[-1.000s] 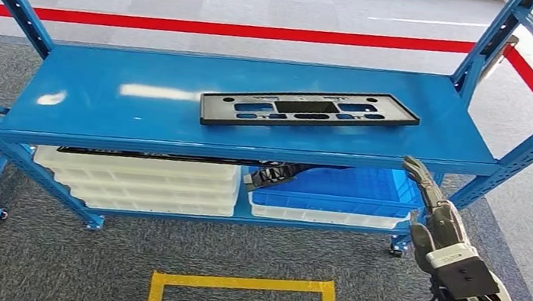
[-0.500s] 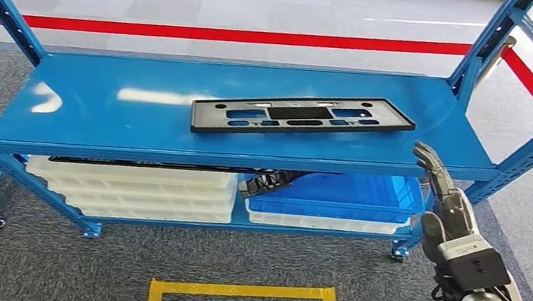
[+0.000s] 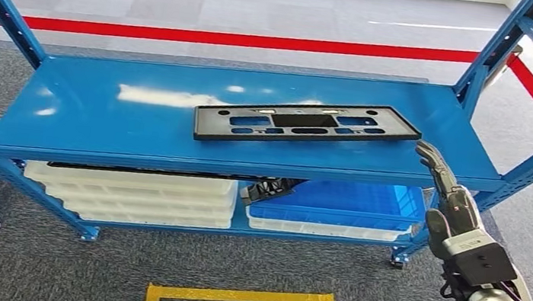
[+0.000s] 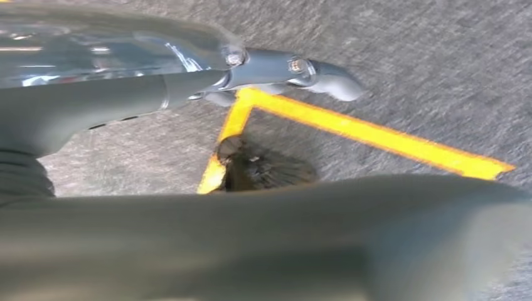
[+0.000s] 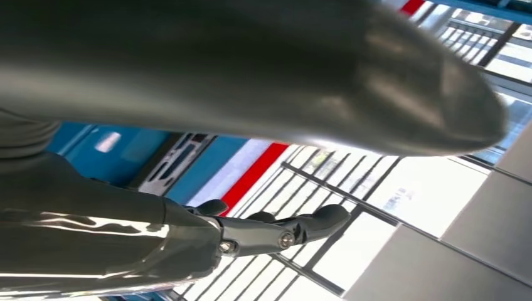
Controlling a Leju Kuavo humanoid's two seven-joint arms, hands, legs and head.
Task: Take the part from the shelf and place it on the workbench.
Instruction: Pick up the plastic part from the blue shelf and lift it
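Since a second ago the right hand (image 3: 451, 200) has risen toward the shelf (image 3: 98, 118) edge. Going left to right: the left hand (image 4: 276, 72) hangs over the floor, seemingly empty; the part (image 3: 305, 122) lies flat on the shelf; the right hand's fingers are extended, empty, just beside it, so the grasp is near.

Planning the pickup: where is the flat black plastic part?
Head view: the flat black plastic part lies on the blue metal shelf, right of centre, beyond the right hand.
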